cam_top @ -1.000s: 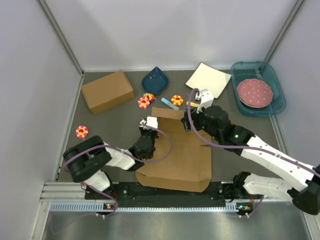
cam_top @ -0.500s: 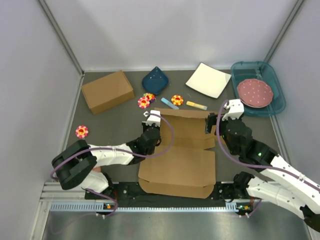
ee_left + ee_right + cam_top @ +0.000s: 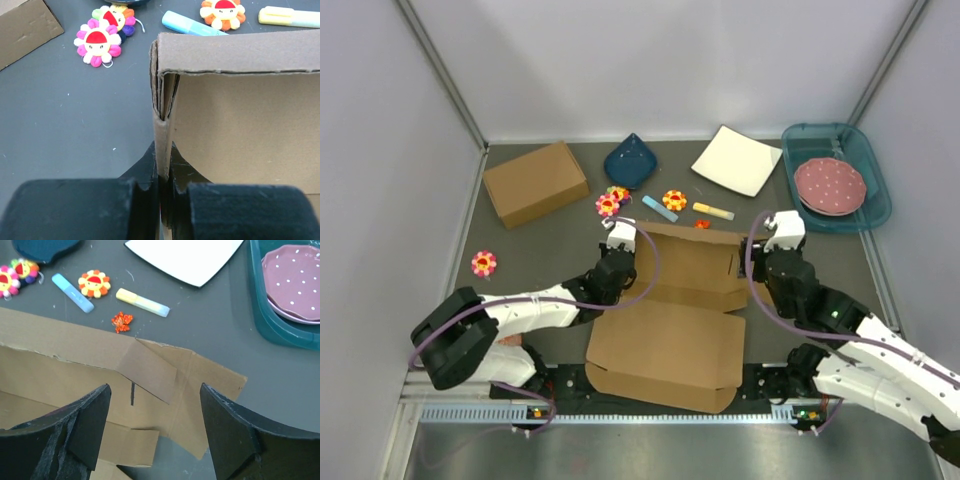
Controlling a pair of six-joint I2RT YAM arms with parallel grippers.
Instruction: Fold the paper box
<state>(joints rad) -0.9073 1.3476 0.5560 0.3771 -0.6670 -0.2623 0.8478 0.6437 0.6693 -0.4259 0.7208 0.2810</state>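
On the table (image 3: pixel 555 250), the paper box (image 3: pixel 670 330) stretches near-to-far, left gripper (image 3: pixel 161 170) clamping it, right gripper (image 3: pixel 155 390) apart.

Overhead, wrist close-ups (paper box (image 3: pixel 665 345) shared)

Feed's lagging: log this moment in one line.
left end effector: shut on box wall | right end effector: open over box corner | box: part folded

The paper box (image 3: pixel 240 125) was matt brown cardboard with rough cut edges. Beyond the right claw (image 3: pixel 154 405), the teal tray (image 3: pixel 256 295) looked glossy plastic, the table (image 3: pixel 220 325) matt.
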